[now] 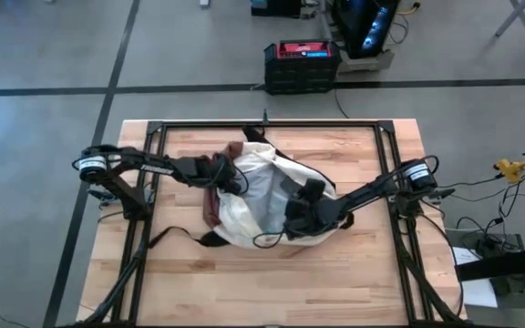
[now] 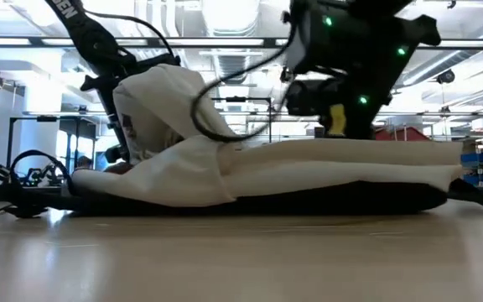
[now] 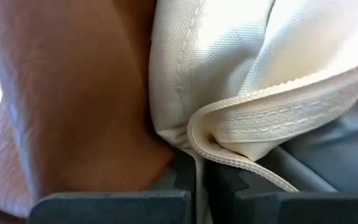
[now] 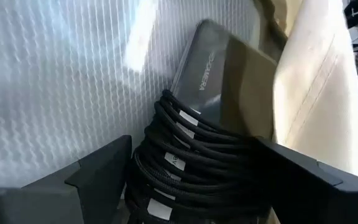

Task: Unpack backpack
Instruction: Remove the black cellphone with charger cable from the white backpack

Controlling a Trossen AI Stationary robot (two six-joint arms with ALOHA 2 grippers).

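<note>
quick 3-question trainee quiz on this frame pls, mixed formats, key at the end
1. True or false: the left gripper is shut on the cream edge of the backpack.
2. In the right wrist view, what lies between the right gripper's fingers? A) a coiled black braided cable B) a water bottle C) a shoe
3. Fill in: in the high view the backpack lies on the wooden ____, between the two arms.

Key:
1. True. Its fingers pinch the fabric edge beside the reddish-brown base.
2. A. The coiled cable sits between open fingers, next to a dark flat device and grey lining.
3. table
</note>
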